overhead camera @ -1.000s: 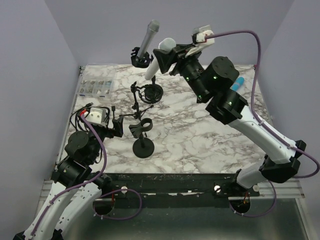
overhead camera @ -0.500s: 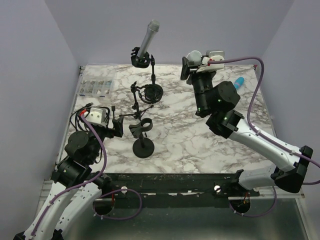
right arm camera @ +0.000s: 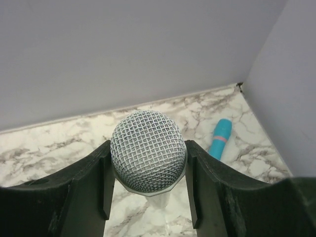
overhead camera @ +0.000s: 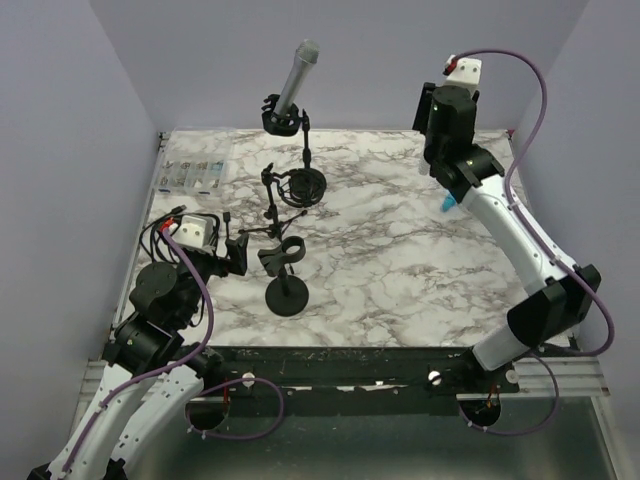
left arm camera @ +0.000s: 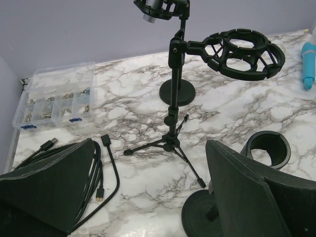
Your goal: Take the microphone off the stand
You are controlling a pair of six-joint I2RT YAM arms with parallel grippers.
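My right gripper (right arm camera: 148,159) is shut on a microphone (right arm camera: 148,148) with a silver mesh head and a white body, its black fingers (right arm camera: 84,182) pressing both sides of the head. In the top view the right arm (overhead camera: 455,120) is raised at the back right corner, and the held microphone is hidden there. A grey microphone (overhead camera: 297,72) sits in the clip of the back stand (overhead camera: 305,150). The front stand (overhead camera: 287,295) has an empty clip (left arm camera: 269,148). My left gripper (left arm camera: 150,148) stands open high over the table beside the front stand.
A tripod stand (left arm camera: 170,143) carries an empty black shock mount (left arm camera: 244,52). A teal cylinder (right arm camera: 219,138) lies on the marble at the right. A clear parts box (left arm camera: 57,96) sits at the back left, with black cables (left arm camera: 98,168) in front of it. Walls close the back and sides.
The right arm has swung from beside the back stand over to the back right corner, carrying the white microphone with it. The left arm has not moved.
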